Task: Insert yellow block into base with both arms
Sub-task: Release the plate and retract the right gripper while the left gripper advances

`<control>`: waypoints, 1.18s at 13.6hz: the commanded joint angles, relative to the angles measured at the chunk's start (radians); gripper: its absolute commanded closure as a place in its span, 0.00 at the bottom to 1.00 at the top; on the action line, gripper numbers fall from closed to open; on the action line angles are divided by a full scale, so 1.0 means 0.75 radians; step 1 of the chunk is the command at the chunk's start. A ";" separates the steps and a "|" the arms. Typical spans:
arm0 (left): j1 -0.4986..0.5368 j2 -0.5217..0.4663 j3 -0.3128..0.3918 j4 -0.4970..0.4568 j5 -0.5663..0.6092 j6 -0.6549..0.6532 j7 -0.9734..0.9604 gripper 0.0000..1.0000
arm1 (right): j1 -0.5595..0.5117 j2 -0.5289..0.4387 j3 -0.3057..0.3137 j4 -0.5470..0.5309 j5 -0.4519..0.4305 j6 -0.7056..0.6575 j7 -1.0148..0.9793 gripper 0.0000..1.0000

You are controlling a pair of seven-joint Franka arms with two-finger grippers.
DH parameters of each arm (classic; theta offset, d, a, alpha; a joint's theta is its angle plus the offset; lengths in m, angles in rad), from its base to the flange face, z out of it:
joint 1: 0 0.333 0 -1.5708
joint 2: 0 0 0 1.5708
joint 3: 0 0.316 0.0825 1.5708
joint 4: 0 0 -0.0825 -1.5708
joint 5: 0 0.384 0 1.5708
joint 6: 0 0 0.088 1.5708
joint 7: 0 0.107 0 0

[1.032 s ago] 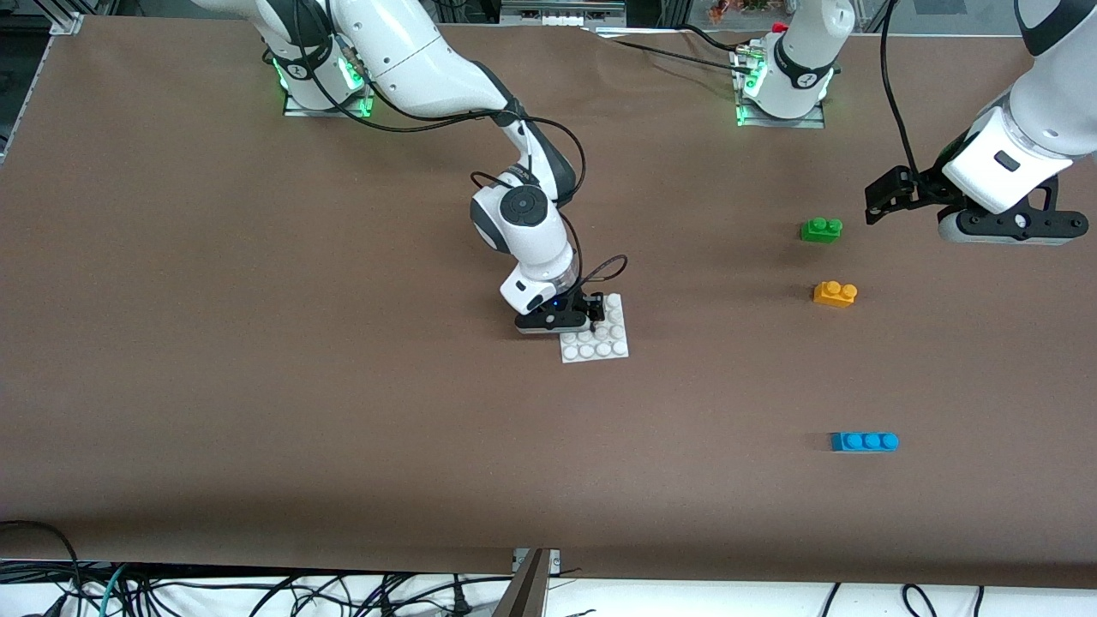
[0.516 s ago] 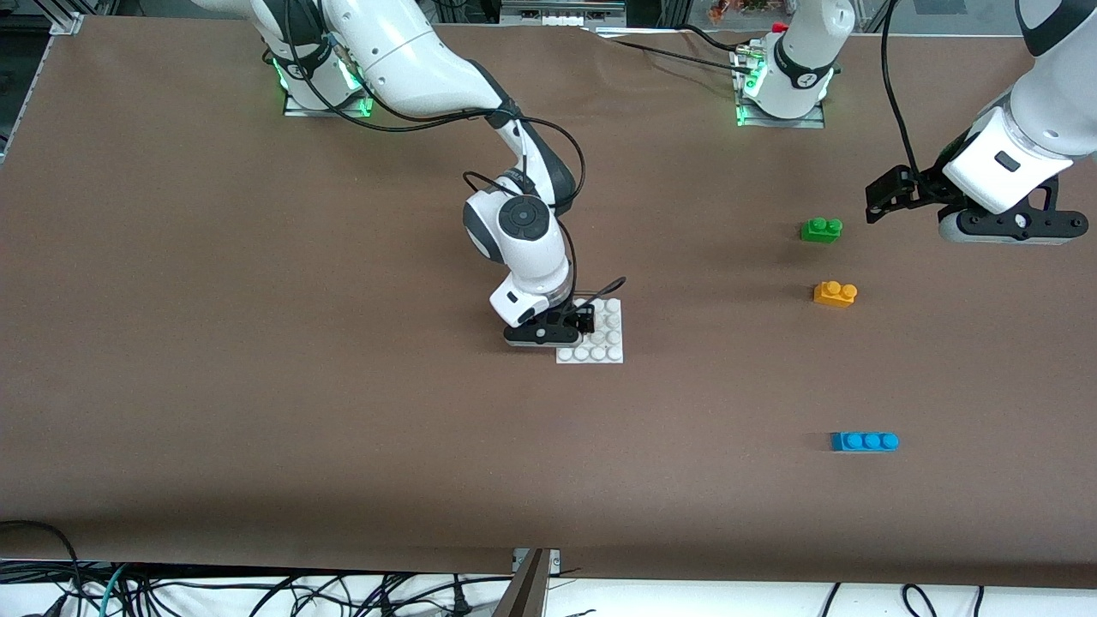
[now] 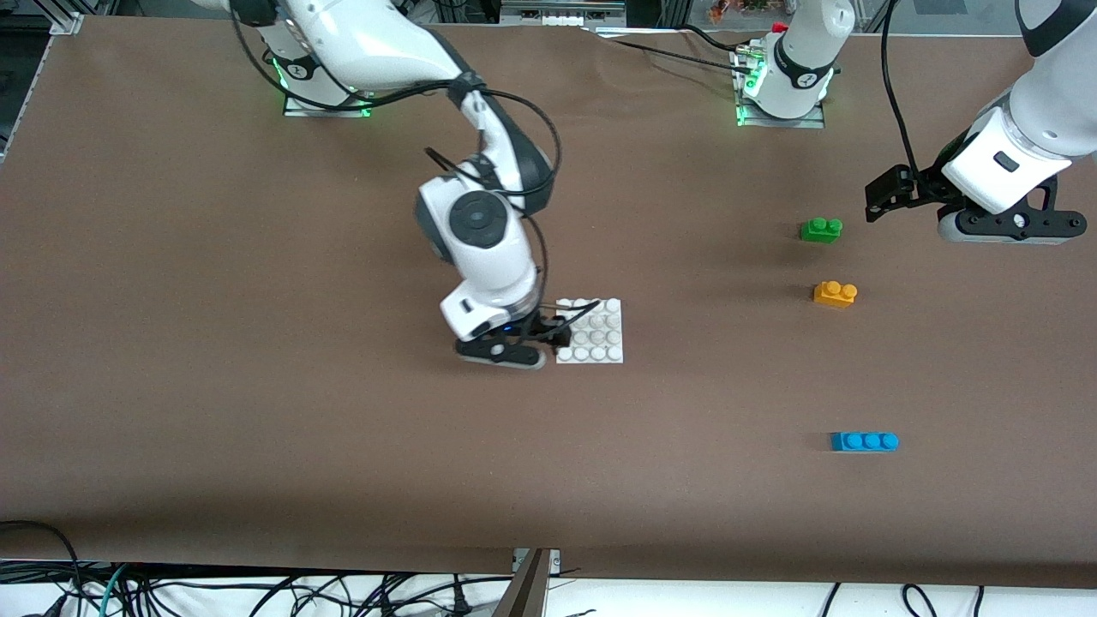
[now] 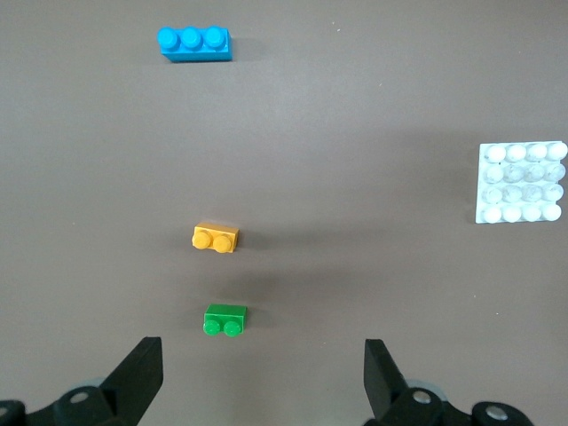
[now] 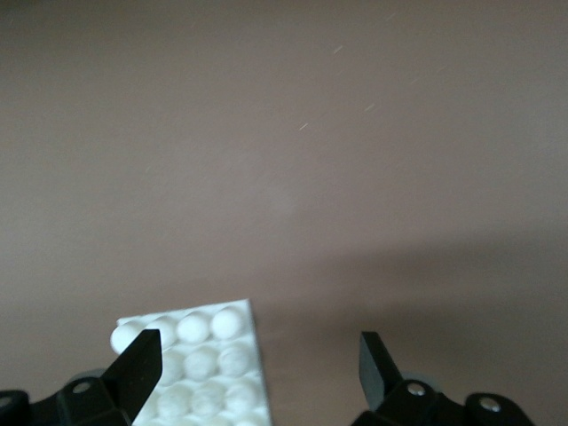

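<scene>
The yellow block [image 3: 835,294] [image 4: 216,238] lies on the table toward the left arm's end, with nothing touching it. The white studded base [image 3: 600,331] [image 4: 522,182] [image 5: 200,373] lies flat mid-table. My right gripper [image 3: 506,356] [image 5: 257,348] hangs open high above the base's edge that faces the right arm's end, and holds nothing. One corner of the base shows between its fingers. My left gripper [image 3: 1007,231] [image 4: 262,351] waits open and empty in the air beside the green brick, toward the left arm's end.
A green brick [image 3: 821,229] [image 4: 225,319] lies just farther from the front camera than the yellow block. A blue three-stud brick [image 3: 864,441] [image 4: 194,43] lies nearer to that camera. Brown table surface stretches around them.
My right gripper has opened, let go of the base and drawn back toward the right arm's end. The base turned slightly and now lies square. The left arm has not moved.
</scene>
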 commanded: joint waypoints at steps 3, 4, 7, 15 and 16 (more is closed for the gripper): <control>-0.002 0.094 0.017 0.078 -0.005 -0.030 0.017 0.00 | -0.194 -0.405 0.019 -0.468 0.021 -0.033 -0.363 0.01; 0.016 0.096 0.019 0.076 -0.005 -0.030 0.023 0.00 | -0.235 -0.503 0.019 -0.563 0.021 -0.045 -0.443 0.01; 0.066 0.149 0.019 0.051 0.064 -0.016 0.119 0.00 | -0.390 -0.684 0.039 -0.594 0.015 -0.332 -0.594 0.01; 0.125 0.209 0.017 -0.275 0.142 0.464 0.254 0.00 | -0.739 -0.987 0.213 -0.584 -0.218 -0.752 -0.830 0.01; 0.125 0.211 0.017 -0.322 0.142 0.521 0.256 0.00 | -0.759 -1.009 0.213 -0.584 -0.218 -0.769 -0.844 0.01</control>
